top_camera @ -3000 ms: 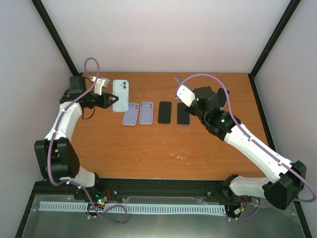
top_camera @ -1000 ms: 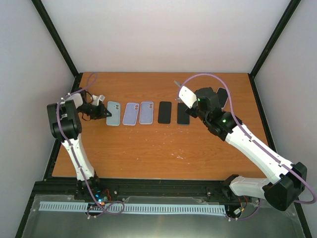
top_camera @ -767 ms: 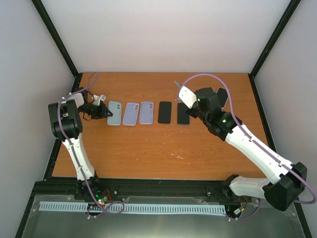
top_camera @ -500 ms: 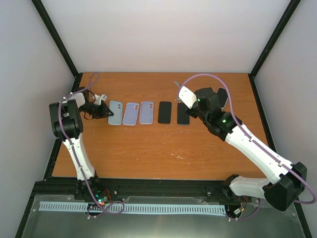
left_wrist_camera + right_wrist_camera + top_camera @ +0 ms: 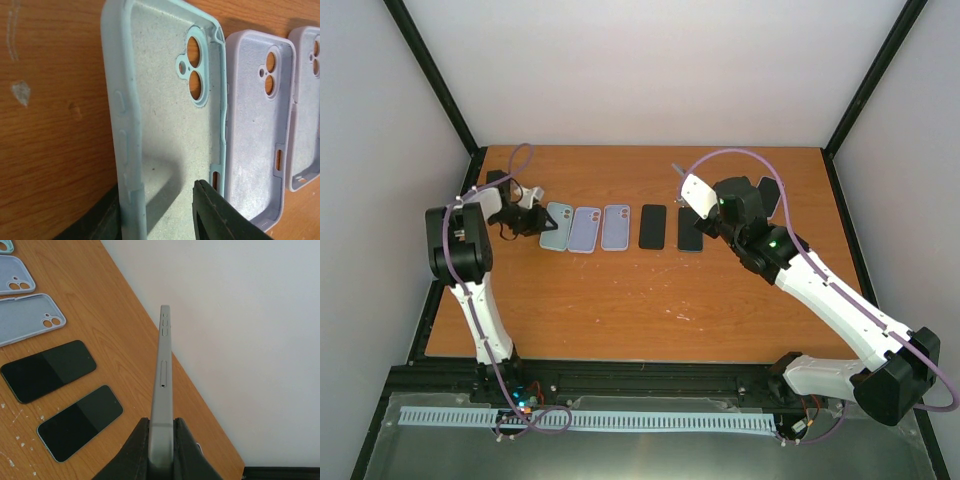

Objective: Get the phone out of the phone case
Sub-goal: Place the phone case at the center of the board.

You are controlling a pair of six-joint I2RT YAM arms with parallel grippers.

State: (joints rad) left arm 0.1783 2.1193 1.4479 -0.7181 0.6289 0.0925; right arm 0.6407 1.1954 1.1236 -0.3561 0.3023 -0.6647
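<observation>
1. Left wrist view shows your left end effector (image 5: 156, 212) with its jaws parted around one long side wall of the teal case (image 5: 170, 110). One finger (image 5: 217, 215) sits inside the shell with a gap to the wall. The other sits just outside the wall, so nothing is pinched.
2. That teal case is empty, with its lining and camera cut-out facing up. You cannot tell from these views whether it lies flat or is tipped up on one side.
3. Just beside it, on the side away from the left edge of the desk (image 5: 650, 300), lie two lilac cases (image 5: 257, 120), also empty and lining up. The three cases form a row along the far half of the desk, with the teal one nearest the left edge.
4. Your right end effector (image 5: 161, 432) is closed on one end of the phone (image 5: 162, 380). It holds the phone edge-on and upright, clear of the desk, over the far half and right of the middle. The phone is out of any case.
5. Below it, two black phones (image 5: 50, 370) lie screen up on the desk. They continue the row between the lilac cases and the right end effector.
6. You can see pale scuffs on the wood near these black phones and near the teal case.
</observation>
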